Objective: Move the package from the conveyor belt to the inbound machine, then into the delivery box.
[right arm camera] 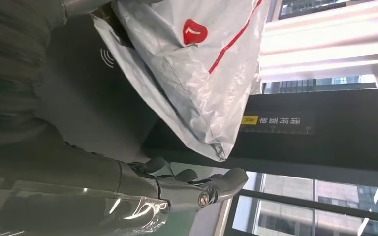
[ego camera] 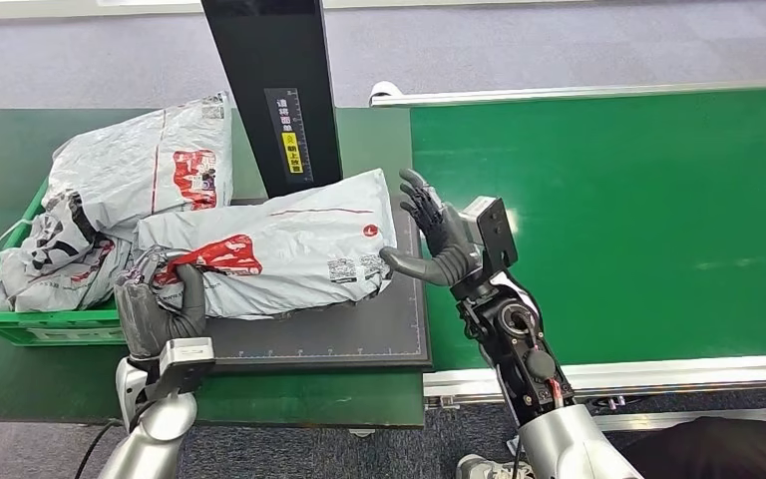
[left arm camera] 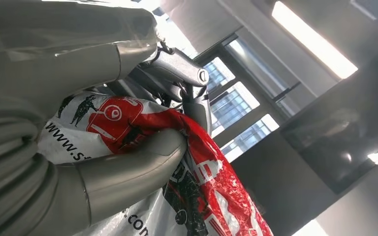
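So: grey package point(ego camera: 279, 249) held up above the inbound machine's black plate point(ego camera: 359, 334) | left hand point(ego camera: 160, 309) clamped on its near-left corner | right hand point(ego camera: 437, 244) fingers spread, thumb touching its right edge

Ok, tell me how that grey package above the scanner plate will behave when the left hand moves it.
The package is probably floppy: its film bunches where the left hand grips it. Likely to sag, being held at one end. Glossy plastic may slip; the right hand is open beside it.
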Robot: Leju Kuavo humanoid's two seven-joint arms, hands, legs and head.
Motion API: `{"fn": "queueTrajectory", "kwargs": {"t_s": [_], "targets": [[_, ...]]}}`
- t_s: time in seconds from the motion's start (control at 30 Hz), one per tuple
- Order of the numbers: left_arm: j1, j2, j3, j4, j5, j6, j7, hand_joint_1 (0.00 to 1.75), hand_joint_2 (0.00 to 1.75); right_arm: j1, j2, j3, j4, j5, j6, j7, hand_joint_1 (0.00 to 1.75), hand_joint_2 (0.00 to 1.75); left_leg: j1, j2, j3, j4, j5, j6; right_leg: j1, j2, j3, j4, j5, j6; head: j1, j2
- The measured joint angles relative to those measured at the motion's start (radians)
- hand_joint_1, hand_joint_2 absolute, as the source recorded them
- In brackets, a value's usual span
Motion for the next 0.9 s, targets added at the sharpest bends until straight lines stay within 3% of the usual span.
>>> {"fn": "queueTrajectory", "kwargs": {"t_s": [0.1,0.2,0.37,0.47,0.6,0.9], "targets": [[0.0,0.002,0.005,-0.008,-0.09,0.022,0.003,1.75,1.75,0.0,-0.006,0.015,0.005,-0.019,-0.009,0.0,0.0,1.75,0.0,0.0,0.0,0.0,0.0,0.0,0.0,0.0,0.0,0.0,0.0,0.0,0.0,0.0],[-0.013,-0.006,0.056,-0.03,-0.307,0.027,0.003,1.75,1.75,0.001,-0.015,0.03,0.009,-0.032,-0.015,0.001,0.0,1.75,0.0,0.0,0.0,0.0,0.0,0.0,0.0,0.0,-0.001,0.0,0.0,0.0,0.0,0.0],[-0.142,-0.009,0.27,-0.035,-0.619,0.027,0.023,1.75,1.75,0.011,-0.022,0.048,0.015,-0.104,-0.033,0.026,0.0,1.75,0.001,0.0,0.0,0.0,0.001,-0.001,0.001,0.0,-0.001,0.001,0.0,0.0,0.0,0.0],[-0.232,0.021,0.389,0.014,-0.761,0.027,0.161,1.75,1.75,0.017,-0.026,0.062,0.016,-0.123,-0.049,0.034,0.0,1.75,0.001,0.001,0.001,0.0,0.001,-0.001,0.001,0.0,-0.001,0.001,0.0,-0.001,0.0,0.0],[-0.315,0.095,0.453,0.118,-0.817,0.027,0.325,1.75,1.75,0.023,-0.035,0.085,0.016,-0.12,-0.045,0.034,0.0,1.75,0.001,0.001,0.001,0.0,0.002,-0.001,0.001,0.0,-0.001,0.002,0.0,-0.001,0.0,0.0],[-0.396,0.189,0.54,0.243,-0.885,0.027,0.401,1.75,1.75,0.023,-0.043,0.127,0.02,-0.097,-0.034,0.033,0.0,1.75,0.001,0.001,0.0,0.0,0.001,-0.001,0.001,0.0,-0.001,0.001,0.0,-0.001,0.0,0.0]]}}
